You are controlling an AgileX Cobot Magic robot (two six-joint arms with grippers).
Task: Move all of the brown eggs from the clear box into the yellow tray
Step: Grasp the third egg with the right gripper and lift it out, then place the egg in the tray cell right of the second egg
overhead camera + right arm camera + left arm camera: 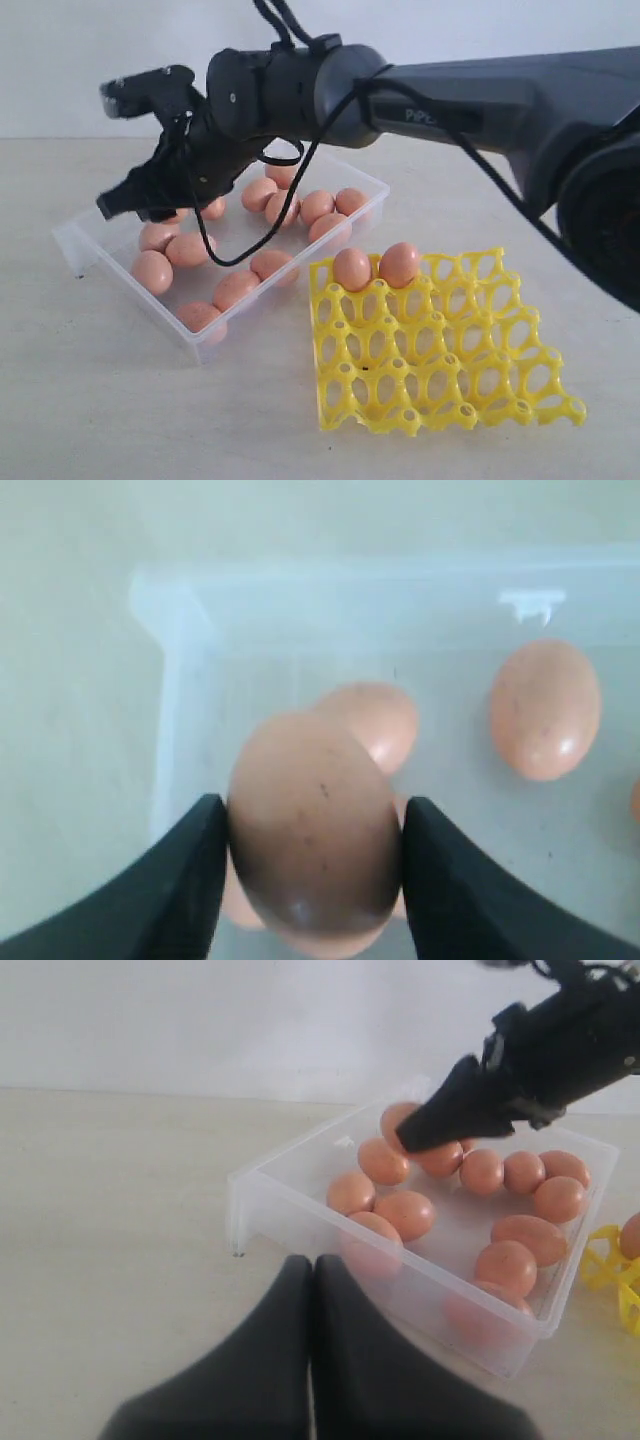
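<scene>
- The yellow tray [450,415] is sitting closest to me on the bench [150,430], just beside the clear box [80,245]. It is carrying only two brown eggs [352,269], side by side in the cups along its far edge. All the other cups are standing empty.
- The clear box is holding most of the load. Roughly a dozen eggs are lying loose on its floor, some bunched at the far corner and some along the near wall.
- The right claw [315,870] is reaching across to the far left end of the box, and its two fingers are clamping one brown egg [315,810] by its sides. Another egg is showing just below the held one, so I judge it is riding a little above the box floor, though I cannot tell how high.
- The left claw [313,1295] is hanging outside the near wall of the box with its fingers pressed together and nothing between them.
- By my reckoning the job is barely getting going: two eggs are placed, a third is in the grip over the box and not yet carried across, and the bulk are waiting their turn.
</scene>
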